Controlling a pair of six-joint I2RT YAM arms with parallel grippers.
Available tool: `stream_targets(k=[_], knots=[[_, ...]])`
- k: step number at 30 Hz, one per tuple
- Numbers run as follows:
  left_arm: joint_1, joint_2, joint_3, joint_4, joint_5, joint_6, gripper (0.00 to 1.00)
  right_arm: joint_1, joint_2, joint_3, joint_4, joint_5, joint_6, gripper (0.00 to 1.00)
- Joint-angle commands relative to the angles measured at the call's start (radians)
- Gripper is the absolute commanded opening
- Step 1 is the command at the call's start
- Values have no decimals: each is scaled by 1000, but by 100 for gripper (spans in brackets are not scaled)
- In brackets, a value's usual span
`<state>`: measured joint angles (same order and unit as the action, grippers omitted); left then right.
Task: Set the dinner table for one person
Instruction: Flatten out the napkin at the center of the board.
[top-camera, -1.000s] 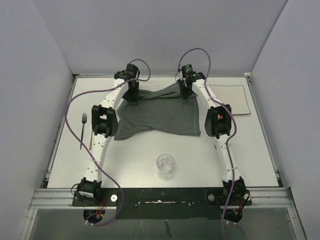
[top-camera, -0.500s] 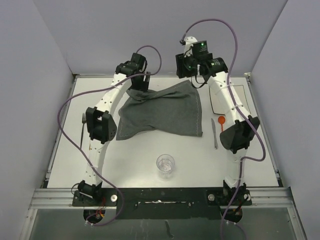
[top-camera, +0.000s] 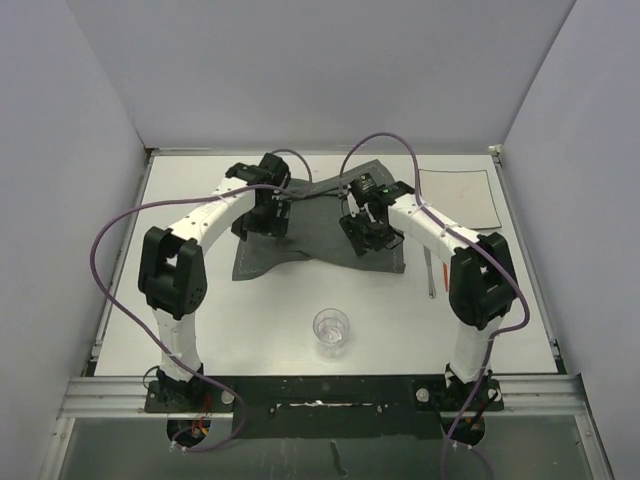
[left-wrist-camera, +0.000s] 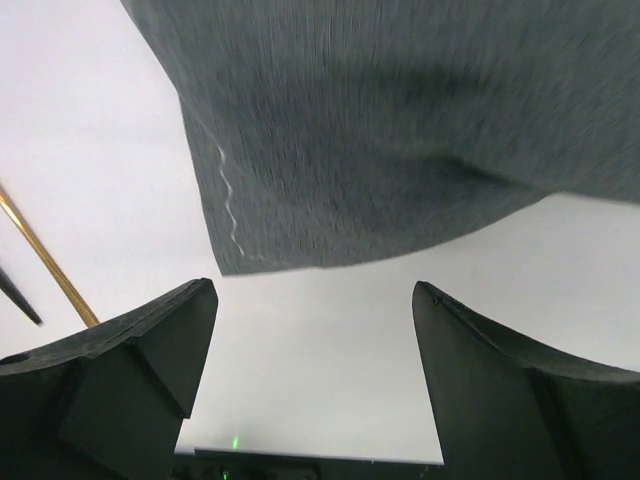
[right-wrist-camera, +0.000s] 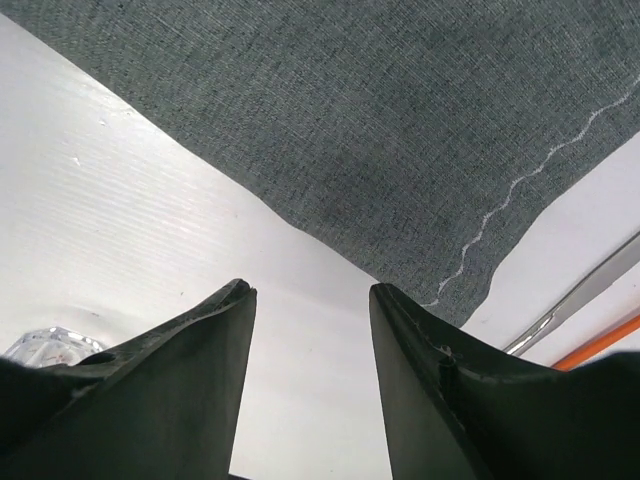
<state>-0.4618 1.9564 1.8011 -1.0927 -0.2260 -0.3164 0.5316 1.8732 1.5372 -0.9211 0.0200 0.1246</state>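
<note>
Both the left tool (left-wrist-camera: 312, 290) and right tool (right-wrist-camera: 308, 288) hang spread apart and empty over the white counter (top-camera: 260, 310) beneath them, so an uneven pinch on the skewed grey placemat (top-camera: 320, 230) just ahead could bunch it or drag it into the knife (right-wrist-camera: 585, 285) beside the right tool.

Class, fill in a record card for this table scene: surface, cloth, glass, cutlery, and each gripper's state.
Surface: dinner table, white, metal-rimmed
Cloth: dark grey placemat, mid-table, skewed and creased
Glass: clear glass, upright, nearer the arm bases than the placemat, not touching it
Cutlery: knife right of the placemat, partly hidden
Left gripper: open, empty, at the placemat's edge
Right gripper: open, empty, at the placemat's stitched corner
</note>
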Motion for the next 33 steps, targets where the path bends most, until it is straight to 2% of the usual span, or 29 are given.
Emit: stream_targets(k=[1, 16, 20, 25, 27, 33], knots=[[6, -33, -118, 50, 91, -72, 79, 16, -123, -20, 73, 47, 16, 50], [-5, 42, -250, 157, 184, -101, 79, 48, -134, -163, 123, 83, 27, 50], [-5, 69, -266, 174, 194, -99, 79, 47, -95, -178, 152, 90, 36, 49], [-6, 101, -281, 173, 206, -100, 76, 47, 6, -111, 144, 128, 69, 48], [-6, 101, -290, 173, 209, -102, 68, 45, 55, -60, 136, 147, 75, 48], [-6, 81, -233, 69, 216, -72, 18, 8, 214, 141, 110, 187, 97, 47]])
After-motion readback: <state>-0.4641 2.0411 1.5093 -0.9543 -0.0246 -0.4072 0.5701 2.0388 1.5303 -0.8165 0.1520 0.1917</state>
